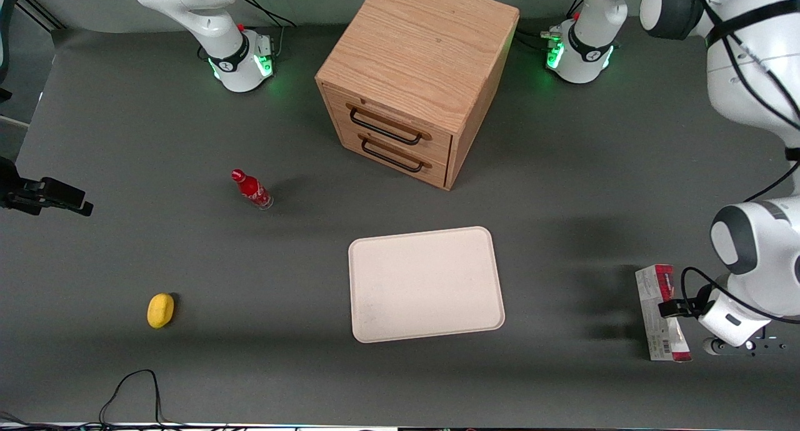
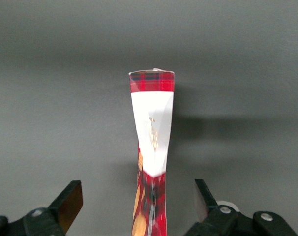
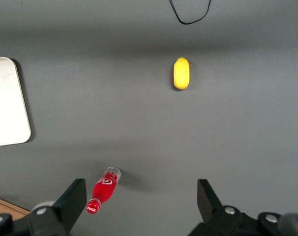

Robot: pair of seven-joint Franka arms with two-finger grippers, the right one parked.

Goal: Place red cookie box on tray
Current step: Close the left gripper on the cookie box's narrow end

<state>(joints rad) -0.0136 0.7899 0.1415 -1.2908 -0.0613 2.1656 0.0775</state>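
Gripper (image 2: 139, 206) wide open, straddling the red cookie box (image 2: 151, 147), no contact yet. Box lies near table's front edge, working arm's end, well apart from tray (image 1: 426, 285). Risk: off-centre close could twist or crush the thin carton.

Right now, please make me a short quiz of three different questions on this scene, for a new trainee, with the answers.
1. True or false: the red cookie box already lies on the tray.
2. The gripper is: A) shut on the box, B) open with a finger on each side of the box, C) above the tray.
3. Fill in: the small red bottle stands on the table nearer to the wooden ____ than the lemon does.

Key: 1 false, the box lies on the table toward the working arm's end; 2 B; 3 drawer cabinet.
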